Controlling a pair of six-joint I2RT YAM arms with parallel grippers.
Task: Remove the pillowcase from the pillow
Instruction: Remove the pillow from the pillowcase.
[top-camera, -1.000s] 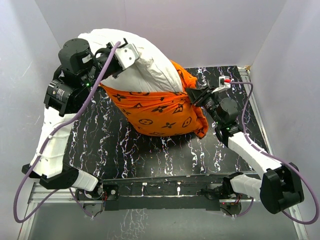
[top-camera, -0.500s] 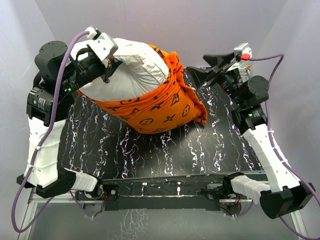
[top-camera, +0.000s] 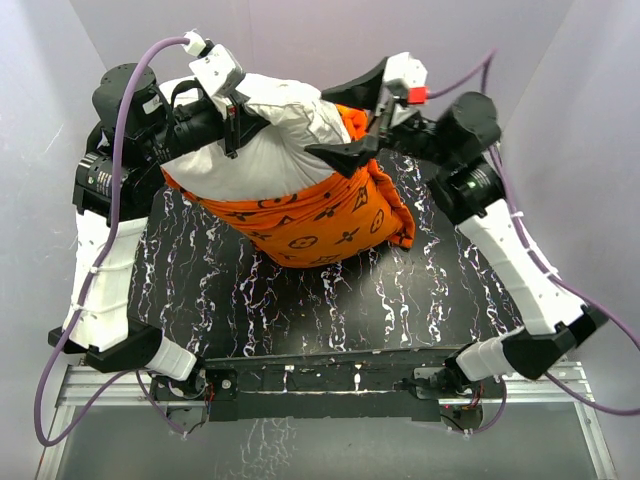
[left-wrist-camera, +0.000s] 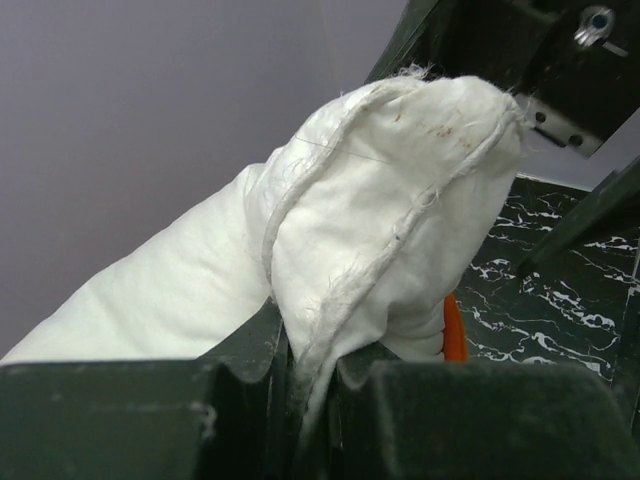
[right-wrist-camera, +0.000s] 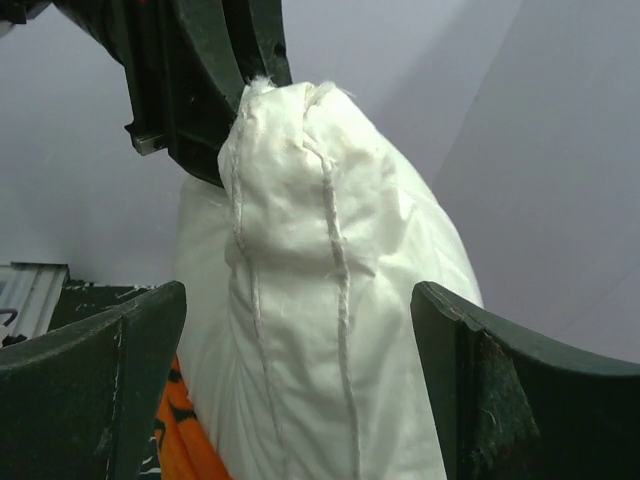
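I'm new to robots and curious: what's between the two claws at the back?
The bare white end of the pillow, seen from overhead: the left gripper pinches its corner, and the open right gripper faces it.

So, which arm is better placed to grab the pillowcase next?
Right, probably: the right pincer is open and free, straddling the pillow close to the pillowcase. The left pincer is shut on the pillow's seam, holding it up.

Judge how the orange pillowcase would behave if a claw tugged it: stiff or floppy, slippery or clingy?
Probably floppy: the pillowcase bunches in folds around the pillow. Likely clingy rather than slippery: it hangs there while the left claw holds the pillow raised.
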